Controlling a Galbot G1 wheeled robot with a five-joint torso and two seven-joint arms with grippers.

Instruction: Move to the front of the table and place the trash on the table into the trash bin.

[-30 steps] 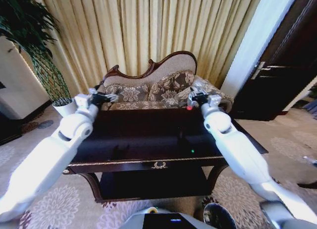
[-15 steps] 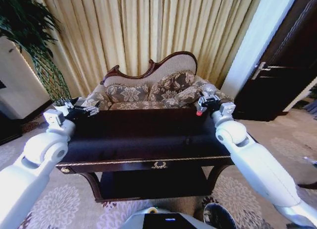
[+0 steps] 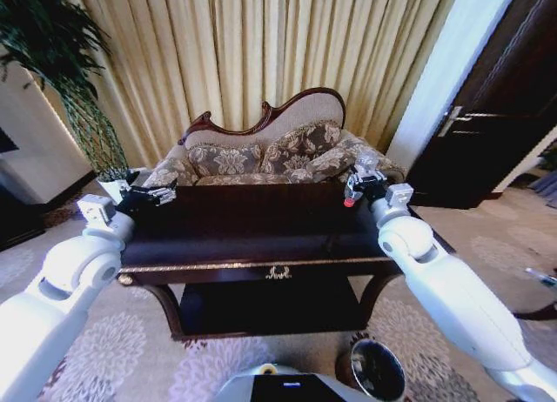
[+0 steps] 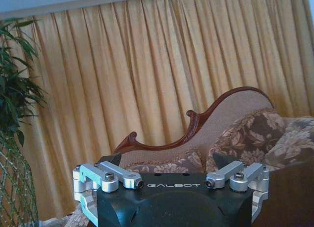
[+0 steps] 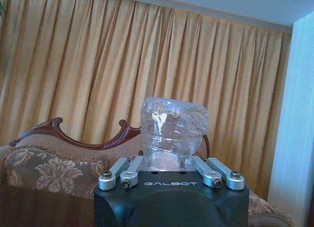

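Since a moment ago the view has dropped, revealing more of the bin [image 3: 376, 371] on the floor near the surface's [image 3: 261, 237] right front leg. Right tool [image 3: 355, 187] grasps the bottle [image 5: 172, 133] above the surface's far right corner; left tool [image 3: 162, 194] hovers released at the far left.

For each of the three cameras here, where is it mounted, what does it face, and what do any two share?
Head: high on the robot, looking down at the table, both arms, the bin.
Left wrist: behind the left end effector, open and holding nothing, facing the sofa and curtain.
Right wrist: behind the right end effector, shut on the bottle, facing the curtain.
Shared: sofa and curtain in all three.
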